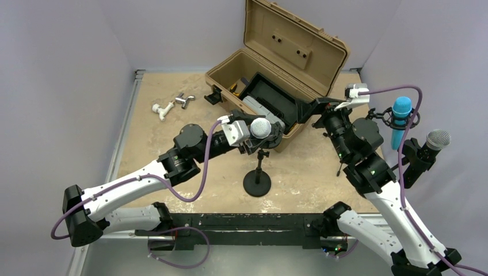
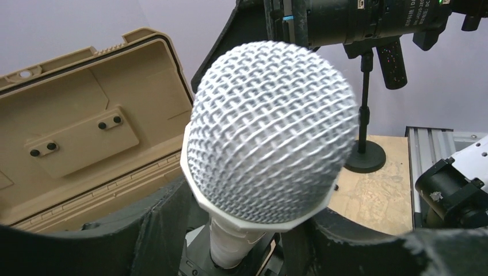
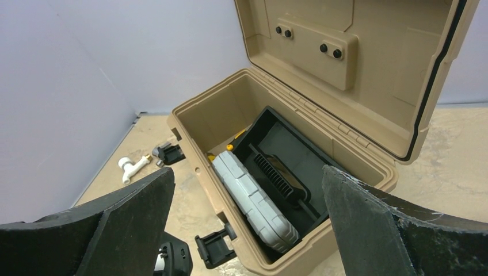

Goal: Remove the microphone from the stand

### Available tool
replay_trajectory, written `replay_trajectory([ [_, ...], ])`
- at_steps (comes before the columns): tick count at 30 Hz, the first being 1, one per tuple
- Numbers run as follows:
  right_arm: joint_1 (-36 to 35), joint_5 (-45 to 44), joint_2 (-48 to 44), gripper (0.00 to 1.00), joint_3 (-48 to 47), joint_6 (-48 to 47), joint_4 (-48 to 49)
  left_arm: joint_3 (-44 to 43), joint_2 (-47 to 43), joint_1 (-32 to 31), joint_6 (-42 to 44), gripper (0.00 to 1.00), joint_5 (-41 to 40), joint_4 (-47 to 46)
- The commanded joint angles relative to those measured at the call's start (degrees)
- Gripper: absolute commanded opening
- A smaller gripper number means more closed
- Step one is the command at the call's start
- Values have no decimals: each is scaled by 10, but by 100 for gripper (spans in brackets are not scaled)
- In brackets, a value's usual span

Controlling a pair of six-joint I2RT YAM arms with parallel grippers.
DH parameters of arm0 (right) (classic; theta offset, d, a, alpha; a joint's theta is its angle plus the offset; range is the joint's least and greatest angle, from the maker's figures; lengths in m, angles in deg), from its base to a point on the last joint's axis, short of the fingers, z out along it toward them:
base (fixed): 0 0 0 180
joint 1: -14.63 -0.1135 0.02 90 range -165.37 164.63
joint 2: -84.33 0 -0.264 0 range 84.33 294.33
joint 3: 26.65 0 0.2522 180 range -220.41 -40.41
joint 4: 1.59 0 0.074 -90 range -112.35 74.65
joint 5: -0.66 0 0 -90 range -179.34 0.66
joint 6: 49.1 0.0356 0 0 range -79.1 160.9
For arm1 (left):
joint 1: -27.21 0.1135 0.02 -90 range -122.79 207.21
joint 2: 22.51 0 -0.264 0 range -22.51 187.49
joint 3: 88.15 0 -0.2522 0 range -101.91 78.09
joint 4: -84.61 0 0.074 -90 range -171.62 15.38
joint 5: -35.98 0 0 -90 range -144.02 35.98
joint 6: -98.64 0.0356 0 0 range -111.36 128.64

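Observation:
A microphone with a silver mesh head (image 1: 260, 127) and a white handle stands in the clip of a small black stand (image 1: 257, 183) at the table's middle. In the left wrist view its head (image 2: 270, 132) fills the frame and the handle runs down into the black clip. My left gripper (image 1: 257, 140) (image 2: 250, 233) has a finger on each side of the handle just under the head, closing on it. My right gripper (image 1: 320, 108) (image 3: 247, 172) is open and empty, hovering by the right end of the toolbox.
An open tan toolbox (image 1: 230, 68) (image 3: 190, 123) holding a grey case (image 3: 253, 198) stands behind the stand. A blue microphone (image 1: 401, 118) and another silver-headed one (image 1: 437, 140) sit on holders at the right. A white pipe fitting (image 1: 163, 109) lies at the back left.

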Motion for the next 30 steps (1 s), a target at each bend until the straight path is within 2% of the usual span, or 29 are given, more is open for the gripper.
replay_trajectory([
  [1,-1,7,-5,99,-6,-9,21,-31,-1,-5,35,52,6,-9],
  [7,-1,9,-15,99,0,-7,28,-48,-1,-7,62,39,11,21],
  [17,-1,6,-17,99,7,-3,34,-98,-6,-22,103,32,7,69],
  [26,-1,6,-16,99,20,-1,46,-132,-23,-25,72,23,-7,89],
  [30,0,4,-15,99,25,0,51,-159,-37,-25,27,9,-42,111],
])
